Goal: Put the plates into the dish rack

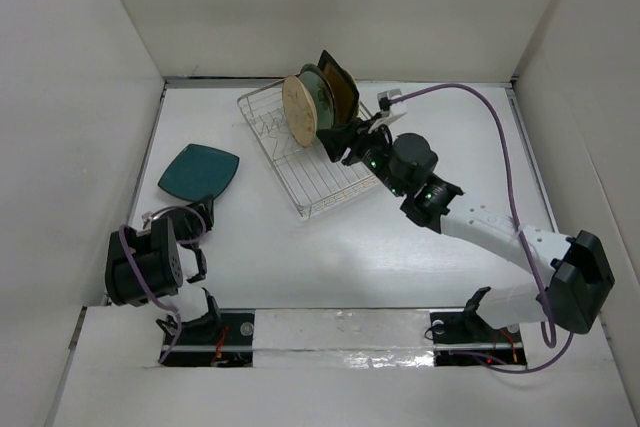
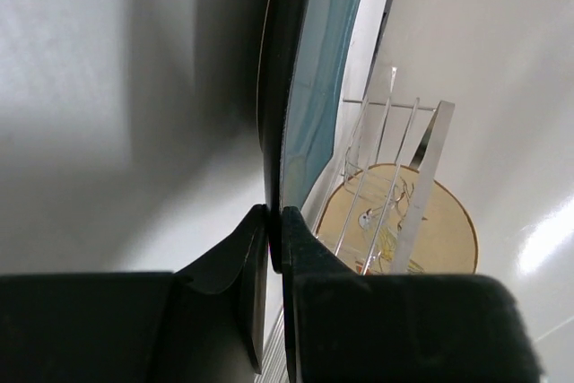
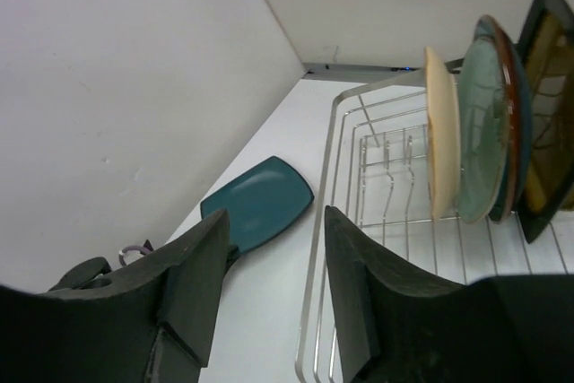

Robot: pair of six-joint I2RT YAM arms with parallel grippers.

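The left gripper is clenched on the near edge of the teal plate, well to the left of the rack. The left wrist view shows that plate edge-on, pinched between both fingers, a rim grip that would suit standing it between tines. The right gripper hangs over the rack just beside the cream plate with its jaws apart and nothing between them, probably to be out of the way or ready to steady the row. Five plates stand upright on edge at the rack's far end, packed close. From front to back they are the cream plate, the green plate, the brown plate, the blue-grey plate and the amber plate, which leaves the nearer tines free for the teal one. The blue-grey plate shows only as a thin dark sliver behind the green one, and the amber plate is cut off by the right wrist frame. No view shows a small yellow plate; it may be hidden among the others. Whether the teal plate rests on the table or is lifted off it cannot be told. In the left wrist view the fingers block the lower part of the rack.
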